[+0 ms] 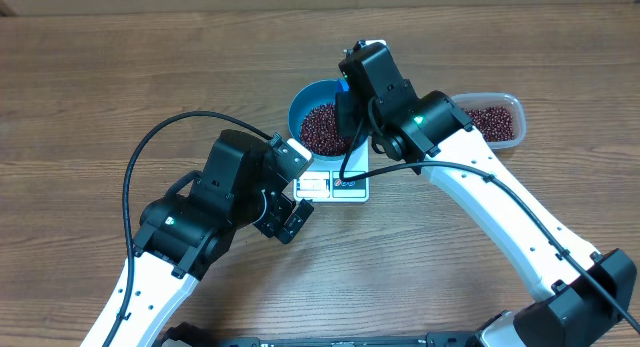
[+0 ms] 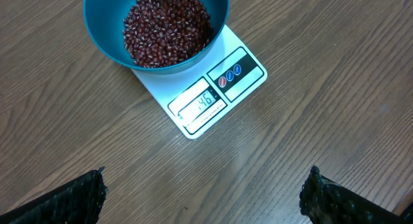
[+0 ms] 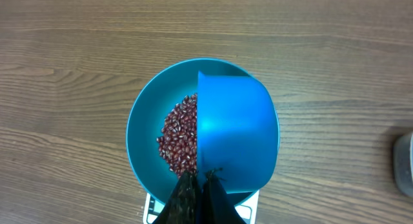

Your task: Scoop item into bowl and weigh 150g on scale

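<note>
Holding scoop (image 3: 232, 127) over bowl (image 3: 139, 127), right claw (image 3: 200, 180) clamped | left claw (image 2: 203, 188) apart | scale (image 2: 244, 74): display end points toward it

Robotics lab — two arms (image 1: 190, 222) over wooden table (image 1: 90, 77).

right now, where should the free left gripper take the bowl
Best bet: pinch the bowl rim on its left side, from above, one finger inside the wall. The rim is thin and bare there; the scoop in the right gripper covers the right half.
</note>
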Robot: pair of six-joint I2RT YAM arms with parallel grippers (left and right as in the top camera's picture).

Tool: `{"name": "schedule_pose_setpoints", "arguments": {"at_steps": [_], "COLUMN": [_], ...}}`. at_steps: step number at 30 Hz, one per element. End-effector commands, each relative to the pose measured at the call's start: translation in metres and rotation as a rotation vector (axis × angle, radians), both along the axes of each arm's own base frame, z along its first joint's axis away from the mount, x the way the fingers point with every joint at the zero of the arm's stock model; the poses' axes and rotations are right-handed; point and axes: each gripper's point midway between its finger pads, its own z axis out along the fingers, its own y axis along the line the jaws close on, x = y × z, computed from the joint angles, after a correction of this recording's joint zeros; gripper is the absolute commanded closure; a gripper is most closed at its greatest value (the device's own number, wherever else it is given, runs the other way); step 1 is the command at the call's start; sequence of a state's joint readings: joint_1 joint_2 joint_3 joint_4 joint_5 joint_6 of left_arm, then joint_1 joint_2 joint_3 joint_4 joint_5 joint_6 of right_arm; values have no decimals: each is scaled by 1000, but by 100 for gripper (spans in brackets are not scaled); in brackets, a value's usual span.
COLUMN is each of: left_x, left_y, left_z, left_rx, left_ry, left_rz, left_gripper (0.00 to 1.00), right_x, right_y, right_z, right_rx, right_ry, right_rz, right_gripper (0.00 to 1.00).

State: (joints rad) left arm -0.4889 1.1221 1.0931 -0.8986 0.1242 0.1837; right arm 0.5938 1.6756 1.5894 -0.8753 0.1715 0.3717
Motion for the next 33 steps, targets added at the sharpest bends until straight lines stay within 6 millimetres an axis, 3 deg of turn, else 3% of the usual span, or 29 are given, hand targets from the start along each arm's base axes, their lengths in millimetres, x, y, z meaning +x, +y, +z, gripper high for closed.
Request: {"name": "schedule_pose_setpoints", "arguments": {"at_steps": [1, 29, 33], "left_x": [2, 2, 2], "left_y": [-2, -2, -2], "left_z": [5, 5, 5], "left_rx": [-11, -11, -11], "left_ry": [-10, -10, -10], "left_rz": [-12, -12, -12], "left_gripper": [0, 0, 0], "right_x": [5, 7, 11], "right_y": [2, -2, -10], "right_z": [9, 9, 10], "right_rx": [48, 46, 9], "right_ry": [-4, -4, -28], "right_rz": [-15, -22, -47], "right_gripper": [96, 96, 96]}}
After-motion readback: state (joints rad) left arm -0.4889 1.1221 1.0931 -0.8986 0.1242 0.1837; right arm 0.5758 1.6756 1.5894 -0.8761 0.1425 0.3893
